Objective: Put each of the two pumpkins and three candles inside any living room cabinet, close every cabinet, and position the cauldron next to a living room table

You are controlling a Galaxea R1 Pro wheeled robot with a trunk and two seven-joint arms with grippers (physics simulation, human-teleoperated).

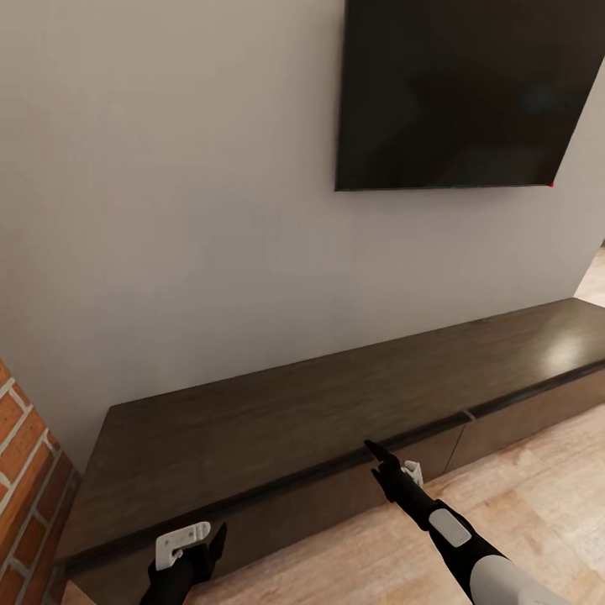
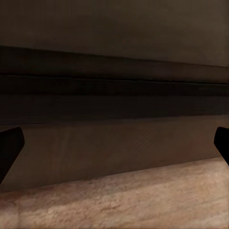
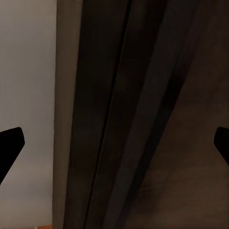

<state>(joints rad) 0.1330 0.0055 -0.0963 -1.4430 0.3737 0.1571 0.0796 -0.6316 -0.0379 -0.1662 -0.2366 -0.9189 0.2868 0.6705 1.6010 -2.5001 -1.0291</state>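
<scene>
Cabinet (image 1: 336,403) runs long and low ahead of both arms, drawer fronts shut, so a drawer probably has to come open first. Right tool (image 1: 380,458) sits at the top front lip, likely seeking a pull edge on the handleless front; left tool (image 1: 220,538) faces the front. Both spread wide, empty

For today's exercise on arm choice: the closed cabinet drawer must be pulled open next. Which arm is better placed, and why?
Probably the right. The right gripper is open, its tip at the cabinet's top front edge above a drawer front. The left gripper, also open, sits lower and further back.
</scene>
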